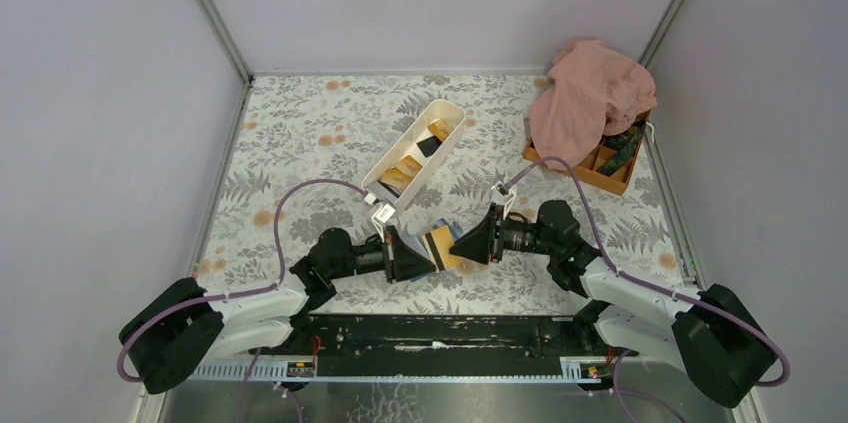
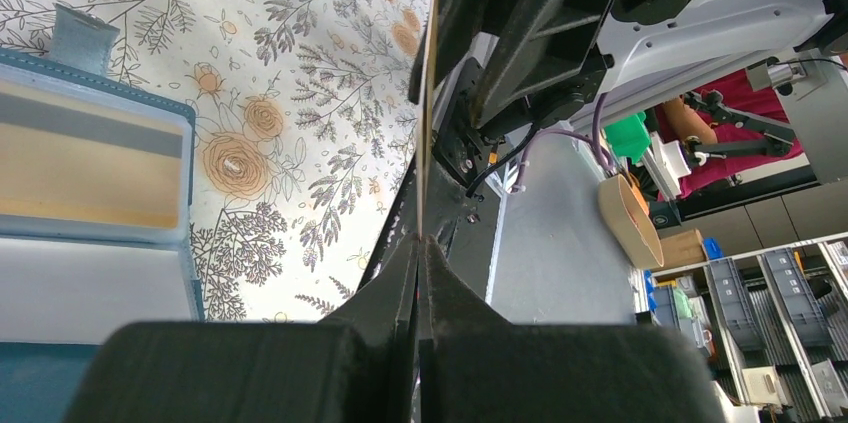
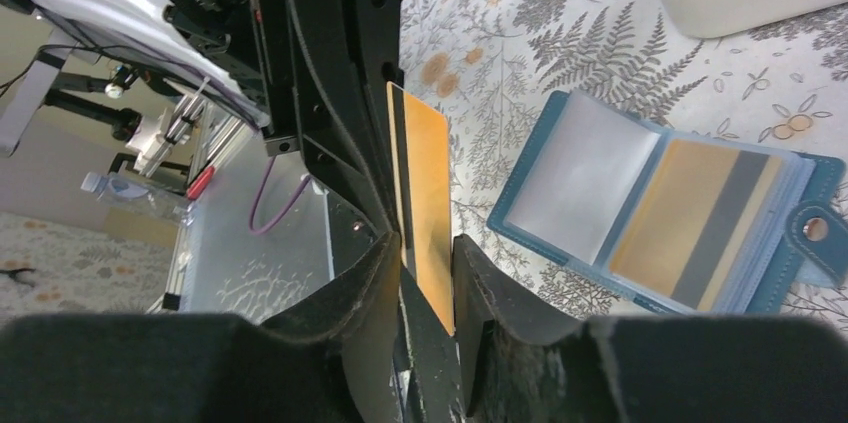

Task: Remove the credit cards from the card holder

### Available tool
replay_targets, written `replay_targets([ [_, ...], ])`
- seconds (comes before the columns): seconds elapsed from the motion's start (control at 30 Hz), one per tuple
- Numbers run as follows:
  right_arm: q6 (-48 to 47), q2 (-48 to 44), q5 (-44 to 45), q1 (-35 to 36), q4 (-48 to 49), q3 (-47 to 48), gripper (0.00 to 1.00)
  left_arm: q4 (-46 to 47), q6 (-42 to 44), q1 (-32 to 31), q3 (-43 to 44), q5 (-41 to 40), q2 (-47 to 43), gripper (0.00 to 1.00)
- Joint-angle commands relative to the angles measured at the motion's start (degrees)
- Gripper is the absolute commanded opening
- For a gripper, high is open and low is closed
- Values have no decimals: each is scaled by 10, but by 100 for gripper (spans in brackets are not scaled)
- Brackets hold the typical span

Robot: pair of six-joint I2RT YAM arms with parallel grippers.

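Card holder [image 3: 580, 178] lies open and flat on the table [image 1: 300, 143], near middle, just under where the two grippers meet. It has a blue stitched cover, a snap tab and glossy clear plastic sleeves. One sleeve shows plain grey. The next holds a second card [image 3: 700, 213], orange with a grey stripe. The free card [image 3: 425, 193] is thin, stiff and orange with a dark stripe, on edge in the air between the arms. Left gripper [image 2: 420, 238] is pinched tight on one end. Right gripper [image 3: 427, 241] sits narrow around the other end; cannot tell if it clamps. Farther back is a long white plastic tray [image 1: 398, 142] with orange and black cards inside. Far right, a crumpled pink cloth [image 1: 590, 93] drapes over an orange box [image 1: 600, 175]. The table cover is a floral print.
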Motion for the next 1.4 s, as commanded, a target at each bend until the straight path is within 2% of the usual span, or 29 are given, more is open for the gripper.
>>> replay_targets([
  [0.0,11,5,-40,-1,50,9,29,53,7,-5,19,13,14,0],
  [0.17,-6,-4,-28,-1,20,7,1,46,5,-7,18,-4,5,0],
  [0.23,-15,-7,-23,-1,4,13,0,34,8,-7,17,-12,-3,5],
  [0.3,-26,-12,-2,-1,-20,21,0,15,13,-7,17,-22,-14,27],
  [0.37,-61,-15,28,-2,-84,48,0,-10,22,-7,17,-34,-31,50],
  [0.43,-101,-13,56,-2,-147,90,0,-52,37,-7,15,-53,-55,70],
  [0.47,-121,-7,69,-2,-177,114,0,-73,45,-7,13,-64,-66,75],
  [0.6,-199,54,131,-2,-313,245,0,-135,65,-7,-3,-101,-100,76],
  [0.77,-289,197,229,-2,-493,461,0,-208,52,-8,-22,-169,-148,76],
  [0.83,-314,249,242,-1,-550,540,0,-230,38,-7,-36,-207,-190,78],
  [0.93,-337,314,260,-1,-589,629,0,-292,17,-8,-49,-285,-275,80],
  [1.1,-363,409,292,11,-634,732,0,-478,-6,-8,-12,-472,-415,81],
  [1.2,-373,457,308,32,-642,771,0,-550,-28,-8,11,-566,-430,91],
  [1.37,-394,537,335,68,-679,871,0,-613,-70,-8,42,-627,-382,93],
])
